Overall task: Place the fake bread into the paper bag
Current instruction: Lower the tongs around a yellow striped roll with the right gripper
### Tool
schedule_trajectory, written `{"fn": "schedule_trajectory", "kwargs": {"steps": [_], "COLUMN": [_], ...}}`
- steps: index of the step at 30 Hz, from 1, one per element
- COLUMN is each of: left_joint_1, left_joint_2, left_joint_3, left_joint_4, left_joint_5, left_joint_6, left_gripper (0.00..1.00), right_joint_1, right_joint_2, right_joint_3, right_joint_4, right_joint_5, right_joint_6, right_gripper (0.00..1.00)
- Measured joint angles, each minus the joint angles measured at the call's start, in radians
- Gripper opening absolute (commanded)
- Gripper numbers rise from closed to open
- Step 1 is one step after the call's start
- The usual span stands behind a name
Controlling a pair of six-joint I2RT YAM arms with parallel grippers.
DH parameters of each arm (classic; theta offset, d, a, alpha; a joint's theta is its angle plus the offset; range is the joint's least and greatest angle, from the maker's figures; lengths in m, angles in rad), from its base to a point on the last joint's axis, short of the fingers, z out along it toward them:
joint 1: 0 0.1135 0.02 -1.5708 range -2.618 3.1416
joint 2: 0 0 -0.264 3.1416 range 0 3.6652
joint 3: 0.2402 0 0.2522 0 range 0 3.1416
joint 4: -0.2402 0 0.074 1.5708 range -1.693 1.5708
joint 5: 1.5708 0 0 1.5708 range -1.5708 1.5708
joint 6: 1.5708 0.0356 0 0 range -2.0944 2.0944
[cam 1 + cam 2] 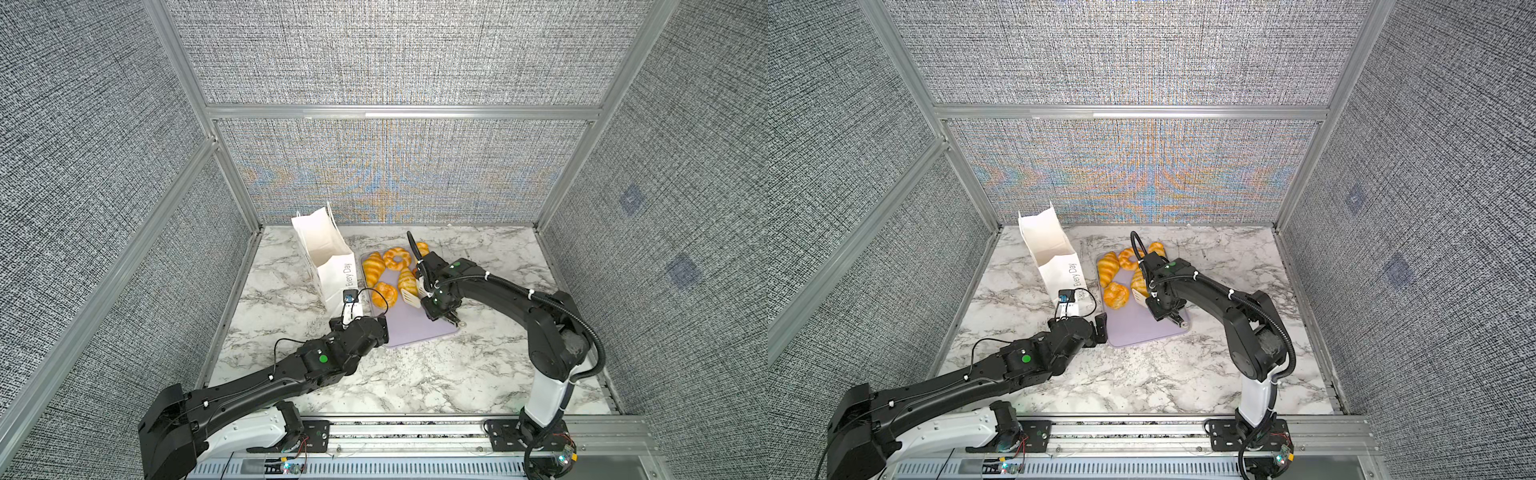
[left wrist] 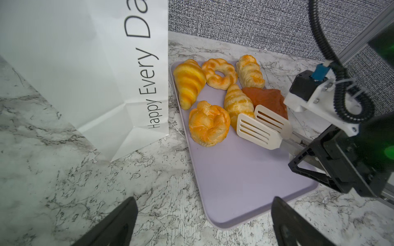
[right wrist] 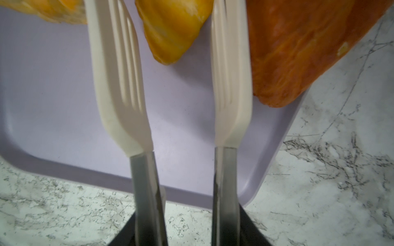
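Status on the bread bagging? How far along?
Done: nothing confirmed; the paper bag stands open, but its bottom is hidden. In hand: the right end effector grips tongs whose blades flank the tip of the small croissant, not yet lifted. The left end effector is open and empty near the bag. Left: six pieces of fake bread lie on the lavender tray.
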Motion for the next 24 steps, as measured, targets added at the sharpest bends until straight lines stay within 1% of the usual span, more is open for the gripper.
{"fn": "schedule_trajectory", "kwargs": {"steps": [2,6,8,21,23,24], "left_joint_1": [0.0,0.0,0.0,0.0,0.0,0.0], "left_joint_2": [-0.001,-0.004,-0.004,0.021,0.03,0.035], "left_joint_3": [0.003,0.008,0.014,0.019,0.019,0.02], "left_joint_4": [0.0,0.0,0.0,0.002,0.007,0.007], "left_joint_5": [-0.001,-0.008,-0.011,-0.018,-0.016,-0.015], "left_joint_6": [0.006,0.018,0.022,0.051,0.055,0.059], "left_gripper": [0.99,0.99,0.99,0.99,0.99,0.99], "right_joint_1": [0.0,0.001,0.002,0.011,0.011,0.012], "right_joint_2": [0.007,0.009,0.005,-0.169,-0.196,-0.205], "right_joint_3": [0.001,0.0,-0.004,-0.166,-0.193,-0.203], "right_joint_4": [-0.006,-0.017,-0.025,-0.077,-0.081,-0.083], "right_joint_5": [0.005,0.012,0.014,0.019,0.022,0.022], "right_joint_6": [-0.007,-0.025,-0.037,-0.12,-0.133,-0.138], "right_gripper": [0.4,0.29,0.27,0.27,0.29,0.32]}}
